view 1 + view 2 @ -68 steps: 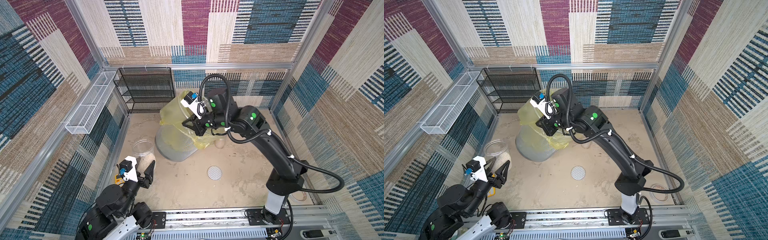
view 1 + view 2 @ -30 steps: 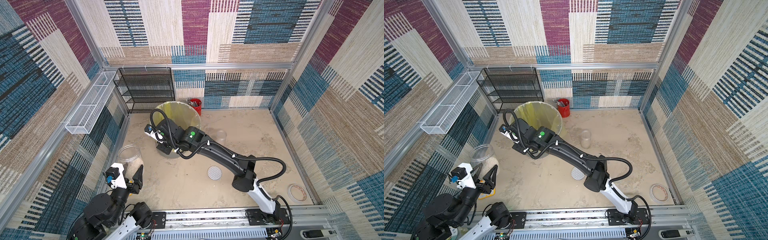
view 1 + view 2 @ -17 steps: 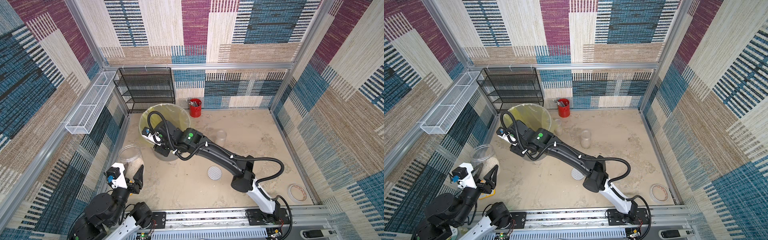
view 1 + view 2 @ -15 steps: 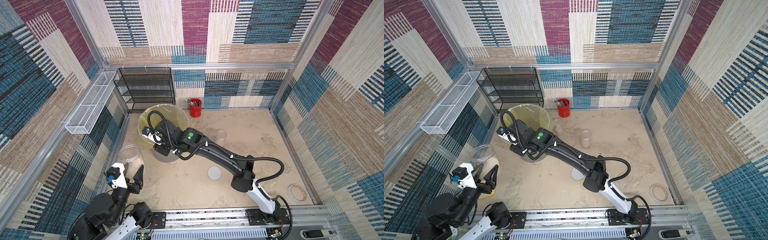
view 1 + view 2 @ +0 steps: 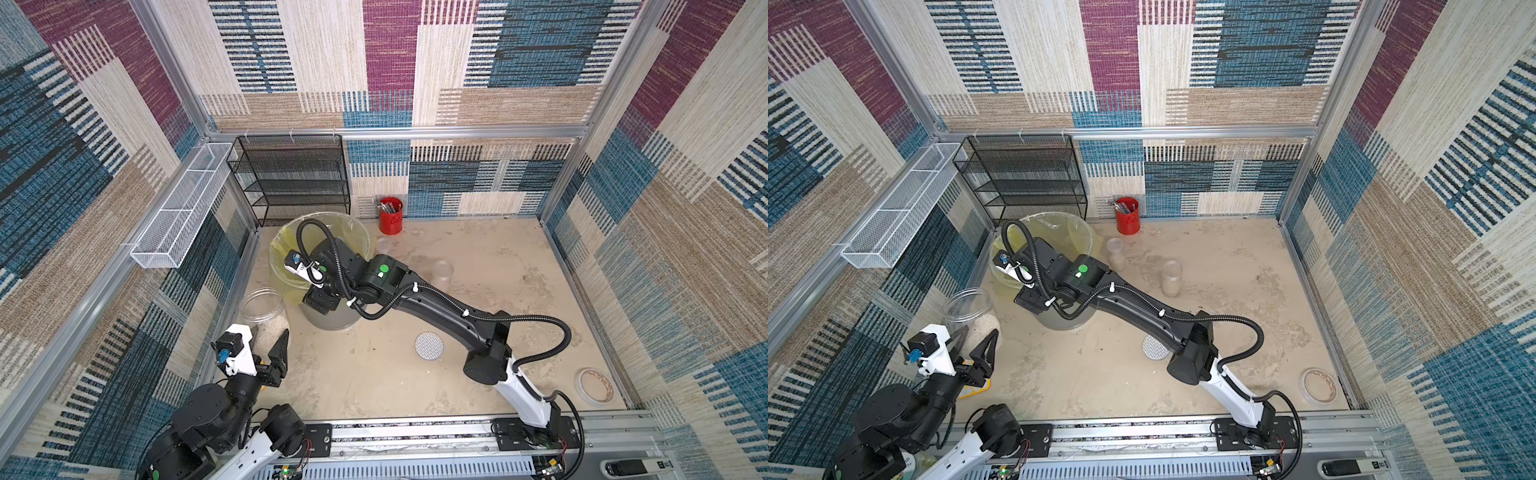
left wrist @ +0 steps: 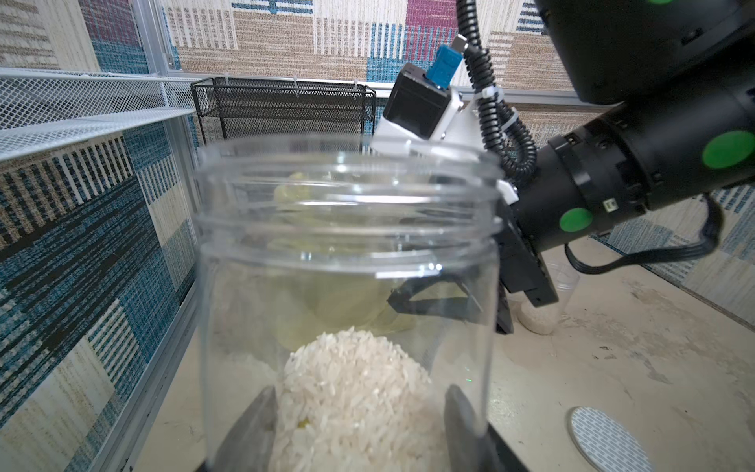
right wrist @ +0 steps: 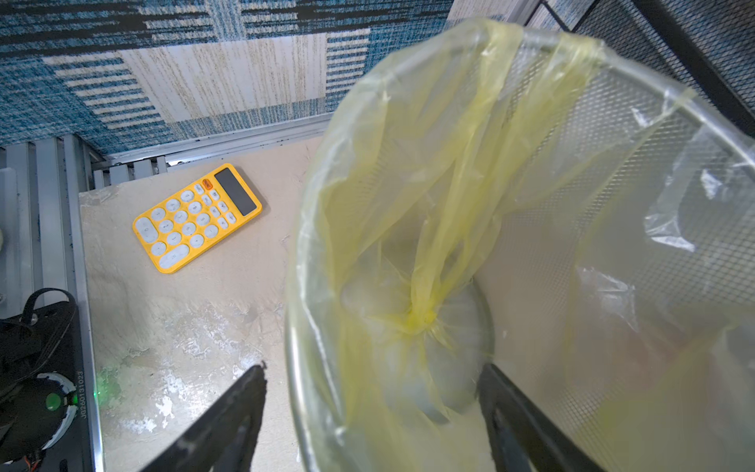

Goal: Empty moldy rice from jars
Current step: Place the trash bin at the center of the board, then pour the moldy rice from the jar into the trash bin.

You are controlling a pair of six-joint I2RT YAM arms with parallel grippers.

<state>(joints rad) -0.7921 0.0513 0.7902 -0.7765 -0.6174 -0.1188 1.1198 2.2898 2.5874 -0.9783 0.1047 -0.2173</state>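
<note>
The large clear jar (image 5: 264,307) (image 5: 971,311) (image 6: 347,265) is upright and lidless by the left wall, with moldy rice (image 6: 355,388) heaped in its bottom. My left gripper (image 5: 270,332) (image 5: 978,332) (image 6: 359,390) is closed around it, holding it. Two small jars (image 5: 1171,278) (image 5: 1115,253) holding rice stand mid-table. My right gripper (image 7: 372,367) is open, one finger inside and one outside the rim of the grey bin (image 5: 332,320) (image 7: 294,327) with its yellow liner.
A red cup of pens (image 5: 390,216) and a black mesh rack (image 5: 291,178) stand at the back wall. A white wire basket (image 5: 178,208) hangs on the left wall. A round lid (image 5: 429,345), a tape roll (image 5: 594,386) and a yellow calculator (image 7: 196,216) lie on the table.
The right arm carried the bin from mid-table to the left, beside the large jar, set it down and opened its jaws off the rim. The left arm has held still for the last second.
</note>
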